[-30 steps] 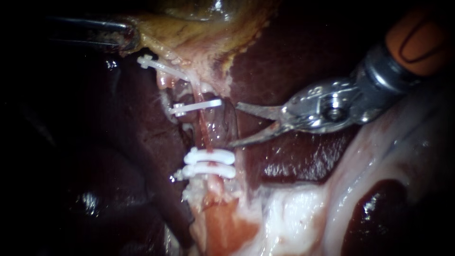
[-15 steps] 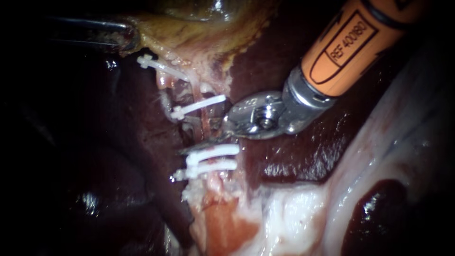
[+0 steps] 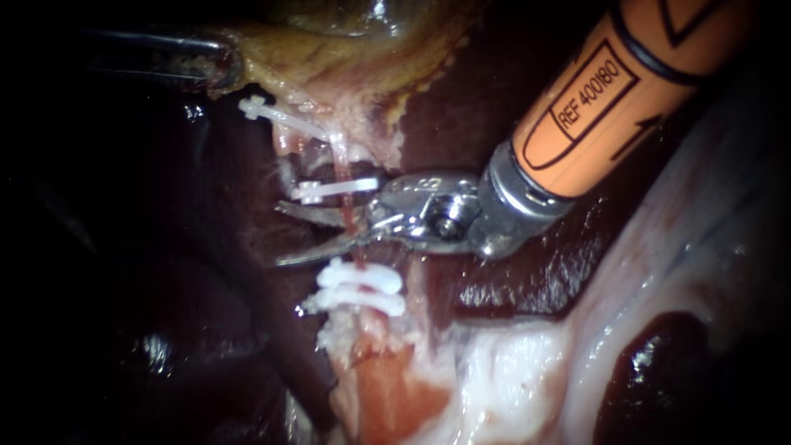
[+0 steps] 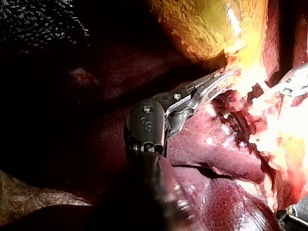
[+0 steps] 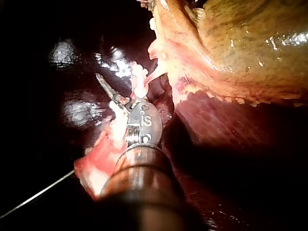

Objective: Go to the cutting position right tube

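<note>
At ten o'clock in the endoscope view, the left instrument [image 3: 216, 66] has its jaws closed on the ragged edge of the gallbladder [image 3: 329, 45], a yellow-green, wrinkled sac with a grainy fringe. Just below it a lone clip [image 3: 251, 107], white and hard-edged, sits on a pale strand.

Nearer the centre runs the right tube [image 3: 356, 224], a thin, pink, wet-looking cord lying from twelve to six o'clock. An upper clip [image 3: 338, 189] crosses it like a small white bar. The paired clips [image 3: 362, 278] lie stacked at its six o'clock end, smooth and slightly bowed.

The right instrument [image 3: 278, 234] carries two slim, curved steel blades, spread apart with the tube crossing between them close to the pivot, in the bare stretch between the upper clip and the pair. By my reading the approach is all but done. What may remain is only a check that the blades clear both sets of clips (the margin toward the upper clip looks tight).

Its orange sleeve [image 3: 593, 91] enters from one o'clock over the liver [image 3: 511, 280], dark red and glossy. Pale, fatty tissue [image 3: 511, 379] fills five o'clock.
</note>
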Action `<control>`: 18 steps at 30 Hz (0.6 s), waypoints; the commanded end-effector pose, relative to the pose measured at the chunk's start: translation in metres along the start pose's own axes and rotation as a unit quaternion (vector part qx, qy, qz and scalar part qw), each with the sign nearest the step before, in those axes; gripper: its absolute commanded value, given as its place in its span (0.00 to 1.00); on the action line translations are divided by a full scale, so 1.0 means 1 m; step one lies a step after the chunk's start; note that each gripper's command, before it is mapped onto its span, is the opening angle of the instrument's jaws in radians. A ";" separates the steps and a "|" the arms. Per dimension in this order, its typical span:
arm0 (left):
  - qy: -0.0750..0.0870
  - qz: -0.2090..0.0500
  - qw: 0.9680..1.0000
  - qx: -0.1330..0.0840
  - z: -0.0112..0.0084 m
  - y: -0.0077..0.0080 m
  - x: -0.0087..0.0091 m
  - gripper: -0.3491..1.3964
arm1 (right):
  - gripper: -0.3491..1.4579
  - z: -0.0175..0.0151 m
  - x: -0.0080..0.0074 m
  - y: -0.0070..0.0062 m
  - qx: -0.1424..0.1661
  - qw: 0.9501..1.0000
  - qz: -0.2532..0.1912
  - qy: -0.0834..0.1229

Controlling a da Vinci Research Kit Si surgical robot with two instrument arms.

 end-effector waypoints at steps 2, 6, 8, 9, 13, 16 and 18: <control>0.000 0.000 1.000 0.000 0.0000 0.0000 0.0000 0.00 | 0.94 0.0003 0.0004 -0.0011 0.018 1.000 0.004 0.000; 0.000 0.000 1.000 0.000 0.0000 0.0000 0.0000 0.00 | 0.93 0.0007 0.0007 -0.0027 0.048 0.999 0.001 -0.005; 0.000 0.000 1.000 0.000 0.0000 0.0000 0.0000 0.00 | 0.92 0.0009 0.0008 -0.0033 0.062 0.998 -0.003 -0.008; 0.000 0.000 1.000 0.000 0.0000 0.0000 0.0000 0.00 | 0.92 0.0010 0.0009 -0.0034 0.067 0.998 -0.002 -0.011; 0.000 0.000 1.000 0.000 0.0001 0.0000 0.0000 0.00 | 0.91 0.0010 0.0009 -0.0035 0.086 0.996 -0.005 -0.019; 0.000 0.000 1.000 0.000 0.0001 0.0000 0.0000 0.00 | 0.91 0.0009 0.0009 -0.0033 0.079 0.997 -0.005 -0.015; 0.000 0.000 1.000 0.000 0.0001 0.0000 0.0000 0.00 | 0.92 0.0009 0.0010 -0.0033 0.068 0.998 -0.004 -0.009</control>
